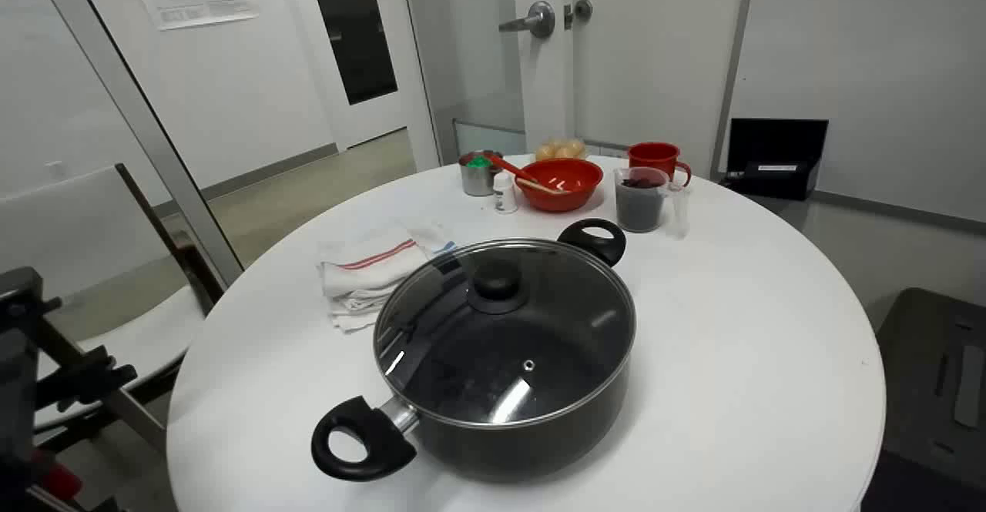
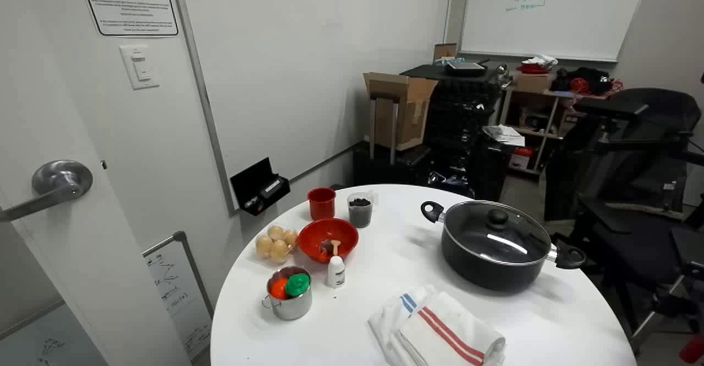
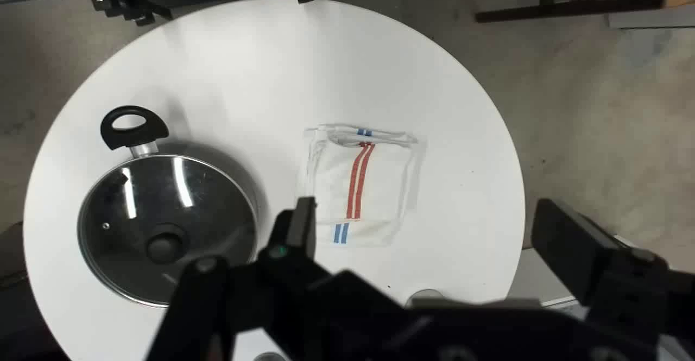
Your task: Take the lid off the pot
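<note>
The black pot [image 1: 524, 450] stands on the round white table, and it also shows in an exterior view [image 2: 489, 272]. The clear glass lid [image 1: 562, 343] with its metal rim and black centre knob sits flat on the pot. The lid shows in an exterior view [image 2: 517, 239] and at the left of the wrist view [image 3: 136, 203]. The pot's handles stick out on opposite sides; one handle [image 3: 133, 127] shows in the wrist view. My gripper [image 3: 425, 214] is wide open and empty, high above the table, with the pot to its left in the wrist view. The exterior views do not show it.
A folded striped towel [image 3: 380, 182] lies beside the pot. A red bowl [image 2: 330, 234], red cup [image 2: 322, 203], beaker [image 2: 360, 214], metal pot [image 2: 291, 302], white bottle [image 2: 336, 272] and several yellowish balls [image 2: 278, 242] stand across the table [image 1: 755, 358]. Chairs stand around it.
</note>
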You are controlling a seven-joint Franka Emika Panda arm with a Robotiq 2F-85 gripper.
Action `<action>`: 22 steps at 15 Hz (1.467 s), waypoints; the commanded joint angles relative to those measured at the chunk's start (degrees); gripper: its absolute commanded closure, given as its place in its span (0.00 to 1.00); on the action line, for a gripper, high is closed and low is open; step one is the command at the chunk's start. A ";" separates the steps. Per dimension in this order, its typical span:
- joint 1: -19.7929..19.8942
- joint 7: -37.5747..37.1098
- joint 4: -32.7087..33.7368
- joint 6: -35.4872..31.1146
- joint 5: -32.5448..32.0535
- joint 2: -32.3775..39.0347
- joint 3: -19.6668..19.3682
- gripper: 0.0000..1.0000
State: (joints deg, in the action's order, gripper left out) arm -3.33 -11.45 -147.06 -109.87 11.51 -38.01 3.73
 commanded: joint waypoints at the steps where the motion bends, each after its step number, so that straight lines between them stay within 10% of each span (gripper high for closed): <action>1: 0.49 0.24 0.12 0.19 0.24 0.00 0.39 0.00; 11: 0.55 0.38 0.45 0.24 0.34 0.69 0.20 0.00; 22: 8.22 -6.51 4.90 -12.75 -3.36 20.82 -1.10 0.00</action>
State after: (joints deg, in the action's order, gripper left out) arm 3.36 -14.46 -145.81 -120.00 9.26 -25.06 3.38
